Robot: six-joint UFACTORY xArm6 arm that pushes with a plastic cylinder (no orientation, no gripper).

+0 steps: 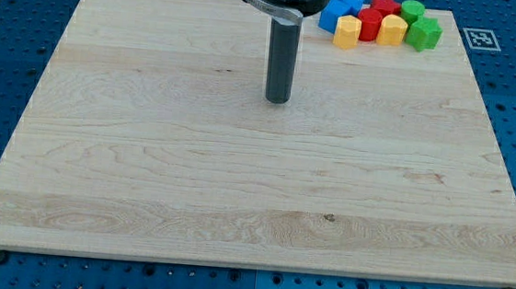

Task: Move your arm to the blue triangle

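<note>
The blue triangle (331,17) lies near the left end of a tight cluster of blocks near the view's top right of the wooden board (145,173). A second blue block (350,6) sits just left of it. My tip (278,100) rests on the board, below and to the left of the blue triangle, apart from every block. The dark rod rises from it to the arm's mount at the view's top.
The cluster also holds two yellow blocks (346,31) (391,30), two red blocks (370,24) (384,5) and two green blocks (423,34) (413,9), packed together. A black-and-white marker tag (480,38) lies off the board's top right corner.
</note>
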